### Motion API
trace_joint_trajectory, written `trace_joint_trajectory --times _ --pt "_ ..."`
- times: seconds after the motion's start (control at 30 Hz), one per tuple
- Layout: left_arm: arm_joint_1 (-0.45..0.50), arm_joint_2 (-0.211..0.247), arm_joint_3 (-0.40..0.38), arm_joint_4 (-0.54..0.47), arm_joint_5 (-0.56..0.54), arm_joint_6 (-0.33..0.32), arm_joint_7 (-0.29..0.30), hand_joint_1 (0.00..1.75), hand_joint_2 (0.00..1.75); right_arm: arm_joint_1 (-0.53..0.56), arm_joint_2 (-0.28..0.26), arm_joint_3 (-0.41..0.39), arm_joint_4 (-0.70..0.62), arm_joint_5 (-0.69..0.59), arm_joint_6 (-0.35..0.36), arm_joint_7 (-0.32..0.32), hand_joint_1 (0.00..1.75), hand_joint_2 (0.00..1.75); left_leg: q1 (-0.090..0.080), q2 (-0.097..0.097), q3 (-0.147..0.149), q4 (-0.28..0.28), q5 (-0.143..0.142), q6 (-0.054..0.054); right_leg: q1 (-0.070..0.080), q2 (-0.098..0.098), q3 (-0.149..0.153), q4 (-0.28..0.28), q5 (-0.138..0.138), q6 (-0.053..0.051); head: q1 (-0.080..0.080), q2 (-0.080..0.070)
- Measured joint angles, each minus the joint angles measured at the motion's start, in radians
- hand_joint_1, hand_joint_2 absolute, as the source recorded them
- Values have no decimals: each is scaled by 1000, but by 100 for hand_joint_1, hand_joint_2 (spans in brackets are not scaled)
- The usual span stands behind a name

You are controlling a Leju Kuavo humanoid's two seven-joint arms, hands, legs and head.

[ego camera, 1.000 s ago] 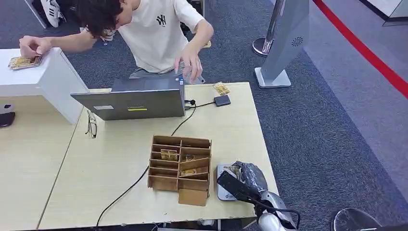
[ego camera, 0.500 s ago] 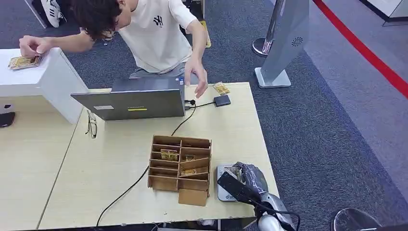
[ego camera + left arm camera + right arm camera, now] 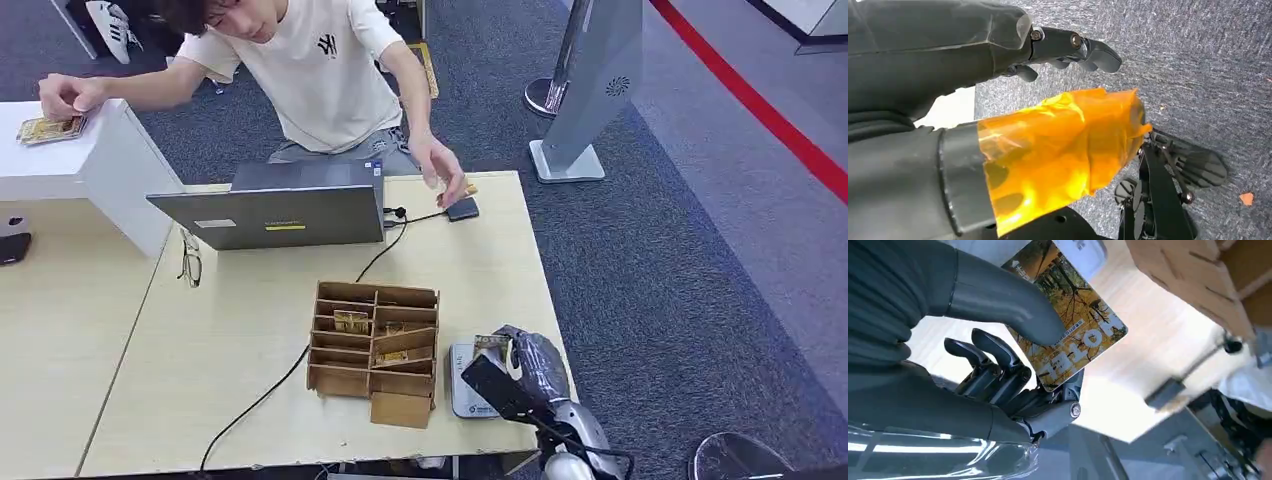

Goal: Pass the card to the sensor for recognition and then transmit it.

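Since a second ago our right hand (image 3: 528, 362) lifts the pinched card (image 3: 1068, 315) just above the sensor (image 3: 465, 395), its long edge tilted.

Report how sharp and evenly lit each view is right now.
Head view: even light, sharp, the right hand and sensor clear. Right wrist view: card print crisp, far background blurred, table washed out. Left wrist view: left hand sharp, carpet crisp.
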Motion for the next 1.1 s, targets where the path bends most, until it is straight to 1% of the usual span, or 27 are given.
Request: trace_joint_trajectory --times 0.07,0.3,0.53,0.63,0.8,1.1 --pt "0 0 0 0 0 0 -3 0 0 3 0 -7 -21 0 -10 -8 175 175 0 0 0 0 0 0 0 0 0 0 0 0 0 0" --pt "0 -5 3 0 -3 -1 -11 0 0 14 3 -34 -113 -29 -60 -79 175 175 0 0 0 0 0 0 0 0 0 0 0 0 0 0" --pt "0 -8 3 0 -10 -1 -19 0 0 12 21 -48 -175 -61 -79 -150 175 175 0 0 0 0 0 0 0 0 0 0 0 0 0 0" --pt "-1 -8 3 0 -16 -1 -24 0 0 0 29 -48 -184 -72 -78 -166 175 175 0 0 0 0 0 0 0 0 0 0 0 0 0 0" --pt "-3 -8 3 0 -26 -2 -25 0 0 -41 35 -39 -183 -71 -66 -182 175 175 0 0 0 0 0 0 0 0 0 0 0 0 0 0" --pt "-7 -6 0 0 -56 -8 -25 0 0 -165 42 34 -149 -77 -36 -194 175 175 0 0 0 0 0 0 0 0 0 1 0 0 0 0"
